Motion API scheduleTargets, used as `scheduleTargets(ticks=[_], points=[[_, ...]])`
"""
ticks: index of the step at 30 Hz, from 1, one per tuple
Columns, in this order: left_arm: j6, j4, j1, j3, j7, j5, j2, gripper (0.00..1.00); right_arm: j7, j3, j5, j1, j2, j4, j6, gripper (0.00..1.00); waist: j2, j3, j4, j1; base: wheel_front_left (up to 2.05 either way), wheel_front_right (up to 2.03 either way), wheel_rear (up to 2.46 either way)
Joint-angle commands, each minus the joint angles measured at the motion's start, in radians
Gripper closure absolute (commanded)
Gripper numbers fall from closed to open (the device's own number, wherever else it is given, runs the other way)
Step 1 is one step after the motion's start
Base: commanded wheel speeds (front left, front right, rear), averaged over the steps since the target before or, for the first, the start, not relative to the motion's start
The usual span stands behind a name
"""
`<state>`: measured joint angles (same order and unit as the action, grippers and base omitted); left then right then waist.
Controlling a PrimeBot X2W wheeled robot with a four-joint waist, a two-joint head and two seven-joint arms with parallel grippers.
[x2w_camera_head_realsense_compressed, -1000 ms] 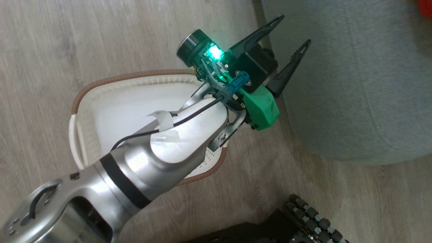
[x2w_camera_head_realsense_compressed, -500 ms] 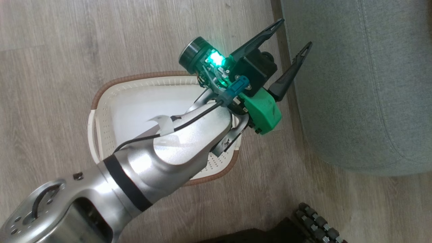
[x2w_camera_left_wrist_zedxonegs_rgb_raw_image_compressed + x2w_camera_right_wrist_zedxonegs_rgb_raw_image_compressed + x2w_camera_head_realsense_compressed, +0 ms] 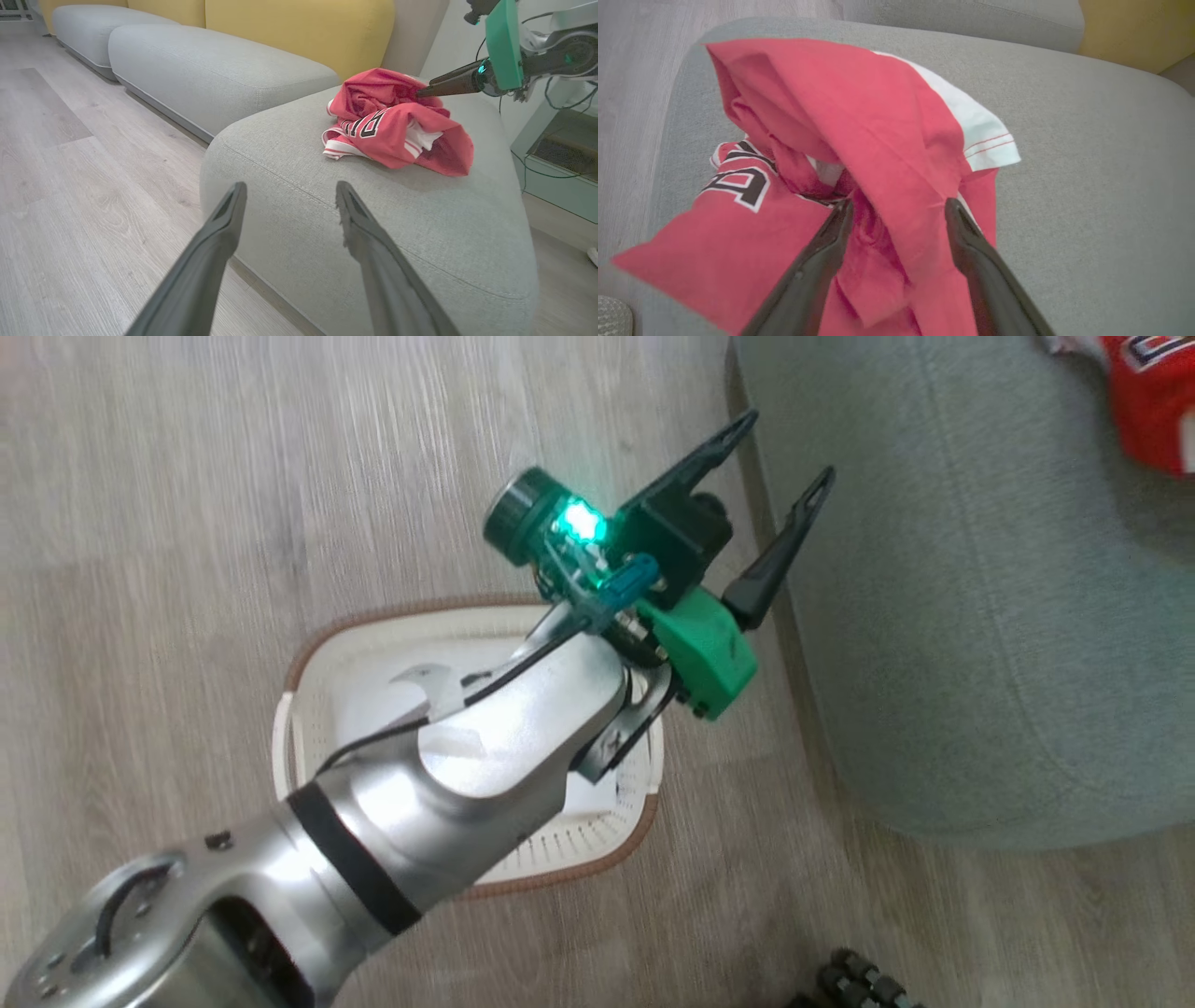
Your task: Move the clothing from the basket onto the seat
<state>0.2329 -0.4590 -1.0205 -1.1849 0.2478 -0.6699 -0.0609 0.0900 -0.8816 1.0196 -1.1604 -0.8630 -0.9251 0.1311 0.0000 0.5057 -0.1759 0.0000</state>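
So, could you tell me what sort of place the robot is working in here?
Most likely a home living room: grey-green sofa seat cushions with yellow backrests behind them, a wood-look plank floor, and a laundry basket standing on that floor beside the seat.

black, white-edged block lettering [image 3: 363,127] on the red clothing [image 3: 397,144] is folded and cannot be read.

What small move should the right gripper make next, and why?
Probably draw the right gripper back from the clothing: its jaws stand open, the pile lies on the seat, and the visible part of the basket looks empty.
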Motion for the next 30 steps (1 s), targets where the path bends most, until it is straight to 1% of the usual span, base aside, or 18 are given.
scheduleTargets(ticks=[1, 5, 9, 14, 15, 16, 18, 19, 20, 22, 27, 30], points=[[-0.007, 0.023, 0.010, 0.030, 0.008, -0.008, 0.004, 0.00, 0.004, -0.024, 0.014, 0.012, -0.058, 0.013, 0.000, 0.00, 0.0000, -0.064, -0.012, 0.0000, 0.00, 0.00, 0.00], [-0.015, 0.033, 0.056, 0.053, 0.011, -0.021, -0.019, 0.00, -0.009, -0.084, 0.033, 0.014, -0.061, 0.037, 0.000, 0.00, 0.0000, -0.141, -0.022, 0.0000, 0.00, 0.00, 0.00], [-0.011, 0.062, 0.108, 0.084, 0.013, -0.029, -0.058, 0.00, -0.056, -0.133, 0.050, 0.013, -0.059, 0.073, 0.000, 0.00, 0.0000, -0.205, -0.033, 0.0000, 0.00, 0.00, 0.00], [0.004, 0.119, 0.175, 0.128, 0.014, -0.029, -0.100, 0.00, -0.146, -0.177, 0.084, 0.031, -0.056, 0.121, 0.000, 0.00, 0.0000, -0.263, -0.028, 0.0000, 0.00, 0.00, 0.00], [0.004, 0.119, 0.175, 0.128, 0.014, -0.029, -0.100, 0.00, -0.146, -0.177, 0.084, 0.031, -0.056, 0.121, 0.000, 0.00, 0.0000, -0.263, -0.028, 0.0000, 0.00, 0.00, 0.00], [0.012, 0.142, 0.203, 0.145, 0.014, -0.027, -0.117, 0.00, -0.191, -0.186, 0.102, 0.039, -0.058, 0.139, 0.000, 0.00, 0.0000, -0.285, -0.021, 0.0000, 0.00, 0.00, 0.00], [0.020, 0.164, 0.230, 0.164, 0.014, -0.024, -0.134, 0.00, -0.253, -0.184, 0.126, 0.050, -0.059, 0.160, 0.000, 0.00, 0.0000, -0.307, -0.012, 0.0000, 0.00, 0.00, 0.00], [0.020, 0.164, 0.230, 0.164, 0.014, -0.024, -0.134, 0.00, -0.253, -0.184, 0.126, 0.050, -0.059, 0.160, 0.000, 0.00, 0.0000, -0.307, -0.012, 0.0000, 0.00, 0.00, 0.00], [0.027, 0.187, 0.259, 0.183, 0.014, -0.023, -0.151, 0.00, -0.296, -0.184, 0.141, 0.066, -0.061, 0.182, 0.000, 0.00, 0.0000, -0.329, -0.001, 0.0000, 0.00, 0.00, 0.00], [0.035, 0.209, 0.290, 0.203, 0.014, -0.021, -0.168, 0.00, -0.325, -0.181, 0.148, 0.083, -0.065, 0.200, 0.000, 0.00, 0.0000, -0.350, 0.010, 0.0000, 0.00, 0.00, 0.00], [0.055, 0.263, 0.370, 0.252, 0.014, -0.010, -0.216, 0.00, -0.350, -0.150, 0.148, 0.147, -0.062, 0.232, 0.000, 0.00, 0.0000, -0.401, 0.041, 0.0000, 0.00, 0.00, 0.00], [0.063, 0.292, 0.419, 0.281, 0.014, -0.005, -0.245, 0.00, -0.351, -0.076, 0.125, 0.200, -0.053, 0.259, 0.000, 0.00, 0.0000, -0.430, 0.062, 0.0000, 0.00, 0.00, 0.00]])
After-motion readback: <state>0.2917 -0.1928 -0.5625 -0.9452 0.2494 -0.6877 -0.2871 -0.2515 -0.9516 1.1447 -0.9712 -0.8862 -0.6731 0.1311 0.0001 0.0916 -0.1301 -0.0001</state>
